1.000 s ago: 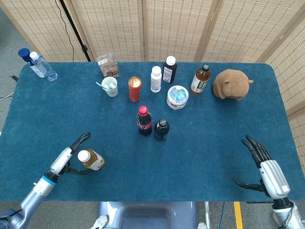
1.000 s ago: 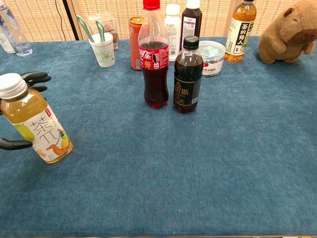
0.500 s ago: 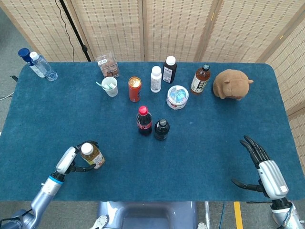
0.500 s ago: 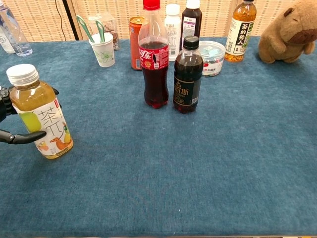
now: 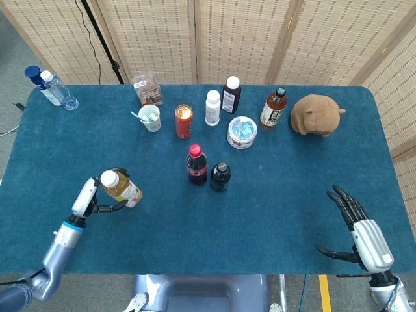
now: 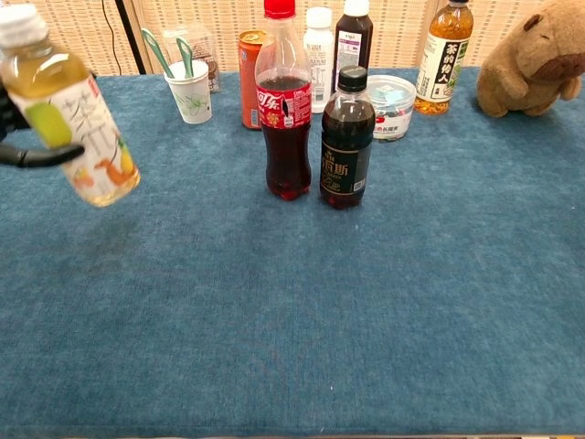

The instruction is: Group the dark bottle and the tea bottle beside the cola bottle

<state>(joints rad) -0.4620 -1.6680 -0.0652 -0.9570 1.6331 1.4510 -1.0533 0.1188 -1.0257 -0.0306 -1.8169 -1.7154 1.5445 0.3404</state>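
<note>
My left hand (image 5: 91, 197) grips the tea bottle (image 5: 120, 188) (image 6: 69, 110), a yellow-green drink with a white cap and white label. The bottle is tilted and off the cloth at the left of the table. The cola bottle (image 5: 196, 164) (image 6: 282, 101) with its red cap stands upright at mid table. The dark bottle (image 5: 220, 176) (image 6: 347, 139) with a black cap stands right beside it, on its right. My right hand (image 5: 361, 229) is open, fingers spread, raised at the table's front right, far from the bottles.
Along the back stand a paper cup (image 5: 150, 118), an orange can (image 5: 184, 121), a white bottle (image 5: 212, 108), a dark syrup bottle (image 5: 231, 95), a round tub (image 5: 242, 132), an amber tea bottle (image 5: 273, 108) and a plush toy (image 5: 316, 114). A water bottle (image 5: 55, 89) stands far left.
My left hand closed around the tea bottle and lifted it off the cloth, carrying it up and slightly away from the front edge. The right hand hardly moved.
</note>
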